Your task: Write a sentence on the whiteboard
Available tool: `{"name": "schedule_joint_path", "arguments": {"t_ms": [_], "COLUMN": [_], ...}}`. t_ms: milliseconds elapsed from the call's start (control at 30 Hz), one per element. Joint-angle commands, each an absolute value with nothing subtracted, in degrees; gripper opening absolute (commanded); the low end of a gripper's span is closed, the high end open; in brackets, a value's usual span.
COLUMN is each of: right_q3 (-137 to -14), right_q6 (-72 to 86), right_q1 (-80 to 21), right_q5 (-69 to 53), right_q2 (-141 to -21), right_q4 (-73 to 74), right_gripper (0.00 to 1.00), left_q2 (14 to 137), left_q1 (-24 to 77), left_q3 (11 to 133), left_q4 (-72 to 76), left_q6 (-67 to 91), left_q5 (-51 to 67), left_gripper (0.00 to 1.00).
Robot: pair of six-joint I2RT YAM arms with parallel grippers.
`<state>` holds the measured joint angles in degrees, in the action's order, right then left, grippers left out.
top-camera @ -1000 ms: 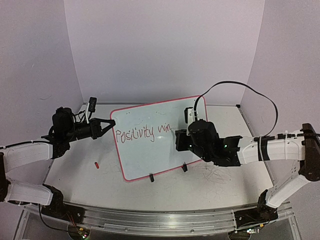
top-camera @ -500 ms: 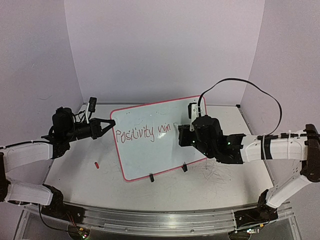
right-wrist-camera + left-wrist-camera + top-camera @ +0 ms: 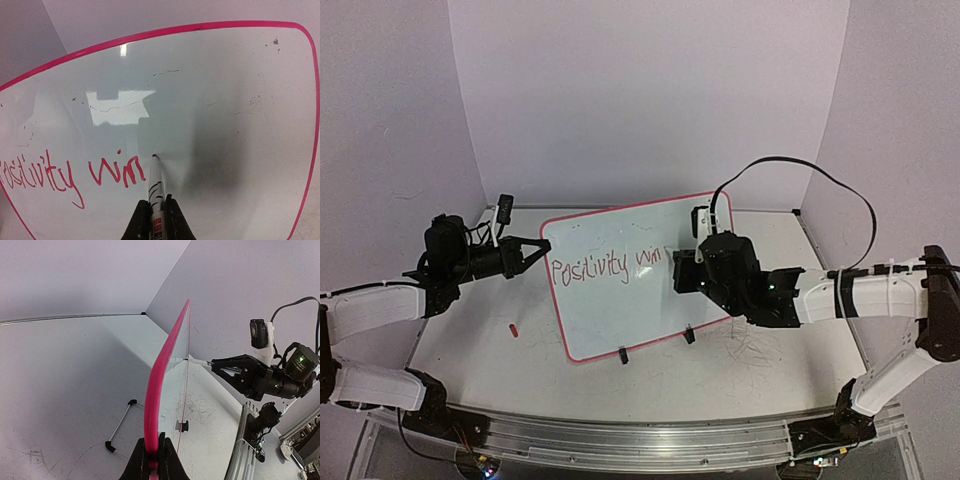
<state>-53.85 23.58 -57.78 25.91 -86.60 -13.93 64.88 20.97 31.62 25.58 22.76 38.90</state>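
Progressing past the halfway mark, judging from the lettering: the sentence is reading "Positivity win" in red across the middle of the whiteboard, so the closing "s" and the word "all" are looking like the remaining work. The whiteboard is standing tilted back on its black clip feet in the middle of the table, its face turned toward the arms. The left gripper is pinching the board's pink rim at its left edge, fingers pressed tight on it, apparently steadying it. The right gripper is clamping a red-tipped marker between its fingers, with the tip sitting just right of the last stroke of "win". The tip is appearing to touch the surface, though contact is not certain. In the top view the right wrist is leaving the end of the line visible and hiding all but the marker's tip. The right wrist view is cutting off the start of "Positivity" at its left border. The left wrist view is showing the board nearly edge-on, so no lettering is readable there. A small red object is lying on the table left of the board, too small to identify, possibly a cap.
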Motion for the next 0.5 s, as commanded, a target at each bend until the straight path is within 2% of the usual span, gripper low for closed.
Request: {"name": "schedule_joint_path", "arguments": {"t_ms": [0,467], "right_q3": [-56.41,-53.59], "right_q6": [22.94,26.08], "right_q1": [-57.51,-58.06], "right_q5": [26.22,23.47], "right_q2": [-87.89,-86.57], "right_q4": [-16.08,-15.29], "right_gripper": [0.00,0.00], "left_q2": [64.63,64.70], "left_q1": [21.64,21.62], "left_q3": [32.34,32.30], "left_q4": [25.66,25.53], "left_q6": [19.61,19.68], "left_q5": [38.98,38.94], "left_gripper": [0.00,0.00]}}
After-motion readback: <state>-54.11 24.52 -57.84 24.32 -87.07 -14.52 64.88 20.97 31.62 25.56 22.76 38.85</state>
